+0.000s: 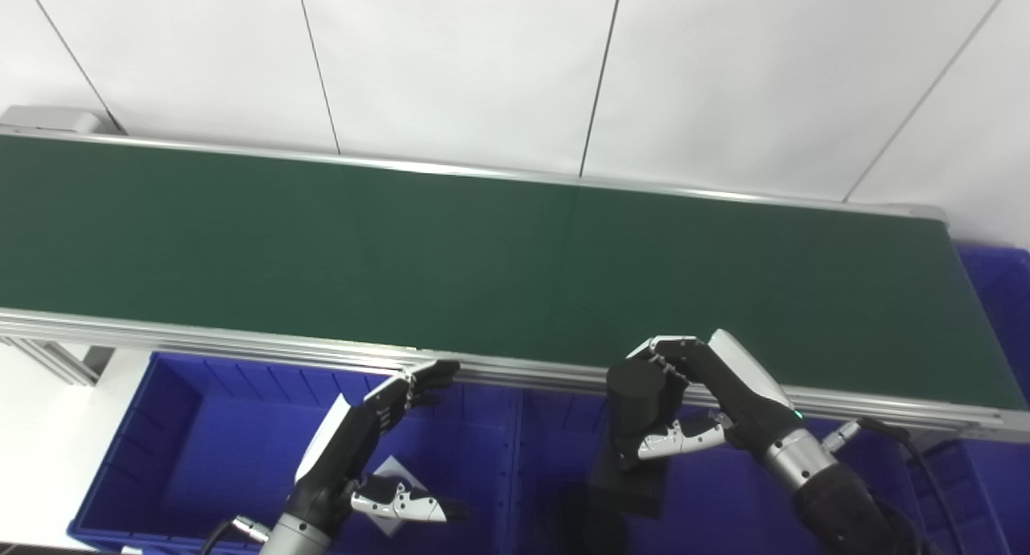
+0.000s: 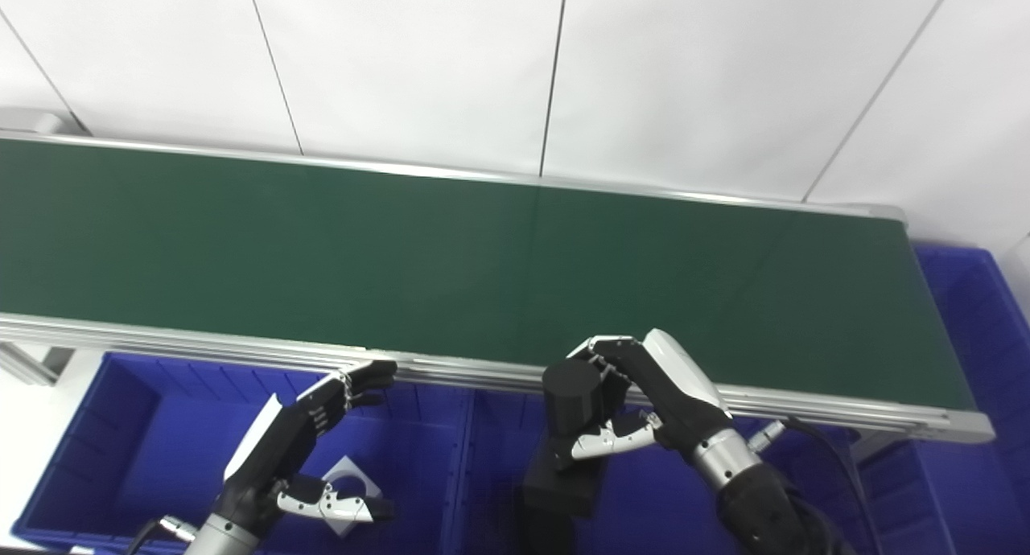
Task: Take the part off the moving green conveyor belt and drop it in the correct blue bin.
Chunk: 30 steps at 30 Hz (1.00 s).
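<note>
Right hand [image 2: 636, 410] gripping black cylindrical part [image 2: 573, 398] above middle blue plastic bin [image 2: 499, 474], just past green conveyor belt [image 2: 402, 249] edge; left hand [image 2: 282, 450] open over left blue bin [image 2: 105, 434].

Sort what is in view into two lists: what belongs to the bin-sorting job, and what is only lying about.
Part of the job:
- black part, held in the right robot hand
- green conveyor belt, bare
- blue bin below that hand
- left blue bin
- left robot hand, open, waiting

Lying about:
- white plate in the left bin
</note>
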Motion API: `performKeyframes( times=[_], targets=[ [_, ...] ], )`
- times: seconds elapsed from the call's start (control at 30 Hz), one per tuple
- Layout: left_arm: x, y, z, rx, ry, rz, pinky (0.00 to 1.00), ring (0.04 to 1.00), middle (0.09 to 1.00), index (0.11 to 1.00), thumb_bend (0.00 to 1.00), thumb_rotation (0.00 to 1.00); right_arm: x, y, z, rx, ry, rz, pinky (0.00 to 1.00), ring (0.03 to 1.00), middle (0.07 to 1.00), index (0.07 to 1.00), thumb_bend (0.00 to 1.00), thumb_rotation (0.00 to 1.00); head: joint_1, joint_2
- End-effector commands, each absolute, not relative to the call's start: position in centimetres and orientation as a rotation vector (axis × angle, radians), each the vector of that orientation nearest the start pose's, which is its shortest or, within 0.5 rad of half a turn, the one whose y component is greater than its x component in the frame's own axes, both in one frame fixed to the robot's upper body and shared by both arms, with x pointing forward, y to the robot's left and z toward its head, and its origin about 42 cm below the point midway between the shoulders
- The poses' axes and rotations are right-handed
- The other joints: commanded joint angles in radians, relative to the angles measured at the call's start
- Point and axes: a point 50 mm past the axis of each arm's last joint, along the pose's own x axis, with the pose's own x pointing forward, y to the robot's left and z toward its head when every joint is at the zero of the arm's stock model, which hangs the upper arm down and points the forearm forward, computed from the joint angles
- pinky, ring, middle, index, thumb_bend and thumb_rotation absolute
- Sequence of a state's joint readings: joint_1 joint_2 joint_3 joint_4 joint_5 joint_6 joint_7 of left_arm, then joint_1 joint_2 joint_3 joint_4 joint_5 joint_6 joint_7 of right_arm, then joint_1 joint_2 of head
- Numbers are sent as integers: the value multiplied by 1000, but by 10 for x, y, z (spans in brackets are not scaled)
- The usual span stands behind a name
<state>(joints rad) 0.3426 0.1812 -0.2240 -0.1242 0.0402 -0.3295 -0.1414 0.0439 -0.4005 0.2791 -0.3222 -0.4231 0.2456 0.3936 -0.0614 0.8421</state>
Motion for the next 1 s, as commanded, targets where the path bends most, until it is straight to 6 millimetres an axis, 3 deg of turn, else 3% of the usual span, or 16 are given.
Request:
performKeyframes(
  times=[0.0, 0.53, 0.63, 0.7, 0.73, 0.77, 0.8, 0.97],
  targets=[
    [159, 213, 82, 134, -127, -334, 783, 831, 854, 822, 873, 105, 256, -244, 148, -843, 80, 561, 409, 387, 489, 572, 501, 0, 0, 3],
    [160, 218, 87, 138, -117, -338, 781, 831, 851, 817, 872, 73, 271, -269, 125, -1201, 237, 667, 421, 394, 497, 560, 506, 0, -12, 15],
    [161, 218, 87, 127, -118, -339, 790, 835, 855, 816, 873, 53, 273, -271, 123, -1261, 280, 702, 354, 417, 517, 498, 513, 0, -12, 15],
    [161, 219, 86, 131, -119, -342, 792, 836, 856, 818, 868, 49, 274, -269, 123, -1319, 331, 738, 480, 614, 687, 498, 513, 92, -13, 14],
    [161, 219, 87, 134, -118, -342, 792, 836, 855, 818, 868, 50, 274, -267, 124, -1341, 350, 752, 516, 653, 719, 550, 563, 102, -14, 15],
    [161, 219, 87, 136, -118, -342, 790, 834, 854, 816, 870, 54, 275, -265, 124, -1355, 363, 762, 617, 757, 807, 687, 659, 153, -14, 15],
    [161, 219, 87, 135, -116, -342, 790, 833, 853, 816, 871, 56, 274, -263, 125, -1360, 369, 767, 668, 807, 847, 749, 707, 187, -14, 15],
    [163, 221, 89, 175, -114, -361, 795, 837, 855, 824, 870, 98, 265, -254, 134, -1343, 347, 796, 790, 898, 915, 861, 808, 336, -17, 17]
  ],
)
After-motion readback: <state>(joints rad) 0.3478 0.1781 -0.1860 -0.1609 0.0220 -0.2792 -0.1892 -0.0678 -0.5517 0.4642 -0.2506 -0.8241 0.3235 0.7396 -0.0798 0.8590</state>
